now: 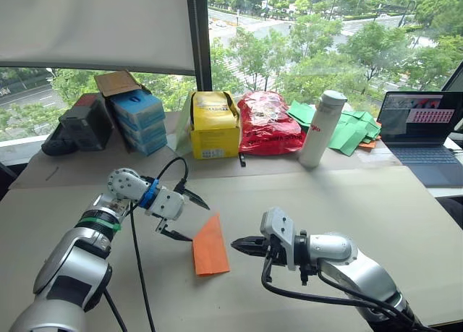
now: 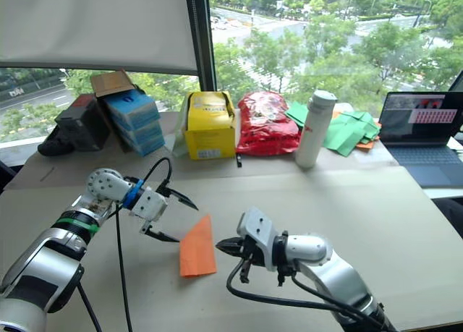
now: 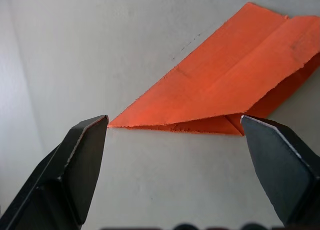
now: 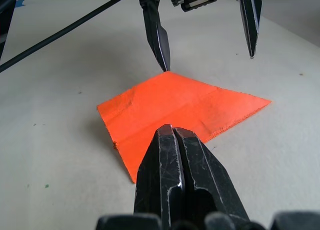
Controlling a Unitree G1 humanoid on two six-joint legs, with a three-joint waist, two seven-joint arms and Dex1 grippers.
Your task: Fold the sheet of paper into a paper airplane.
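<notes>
The orange sheet of paper [image 1: 210, 247] lies flat on the table, folded into a pointed wedge with a crease along its length and layered flaps. My left gripper [image 1: 199, 222] is open at the wedge's left edge. One fingertip [image 4: 163, 64] is at the paper's corner and the other hangs above the table near the point. In the left wrist view the paper [image 3: 235, 84] lies just beyond the open fingers. My right gripper [image 1: 236, 243] is shut with nothing in it. Its tip points at the wedge's right edge, very close to it.
Along the window at the back stand a black device [image 1: 83, 122], stacked blue boxes [image 1: 139, 118], a yellow box [image 1: 214, 126], a red plastic bag [image 1: 268, 124], a white bottle [image 1: 322, 128] and green paper sheets [image 1: 351, 129]. A laptop [image 1: 423, 133] sits at the far right.
</notes>
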